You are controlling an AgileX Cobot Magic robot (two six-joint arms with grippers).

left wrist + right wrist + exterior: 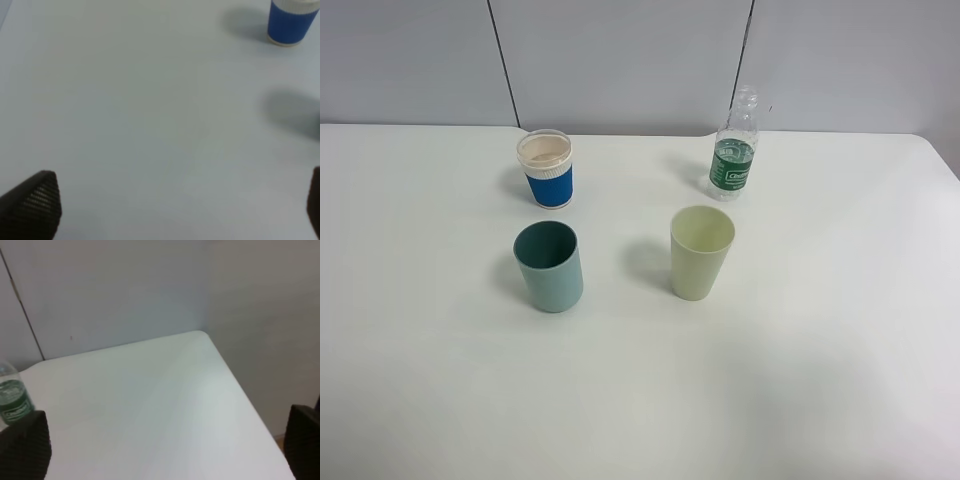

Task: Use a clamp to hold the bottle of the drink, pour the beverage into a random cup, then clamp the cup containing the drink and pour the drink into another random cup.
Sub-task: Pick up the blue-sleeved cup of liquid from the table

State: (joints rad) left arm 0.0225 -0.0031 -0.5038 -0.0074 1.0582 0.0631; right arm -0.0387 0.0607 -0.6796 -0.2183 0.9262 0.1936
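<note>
The slim clear plastic bottle point(734, 150), upper right in the high view, is glossy and see-through, with a smooth dark green label. The short white cup with a blue band point(548, 172), upper left, has a ribbed white collar and a smooth, faintly shiny body. The teal tumbler point(550, 268) and the pale yellow-green tumbler point(700, 254) below them look like matt, smooth plastic. The white table point(800, 380) is smooth and matt. The pads point(35, 207) of my left gripper point(180, 205) are matt black and finely ridged; on my right gripper point(165, 450) they look the same.
</note>
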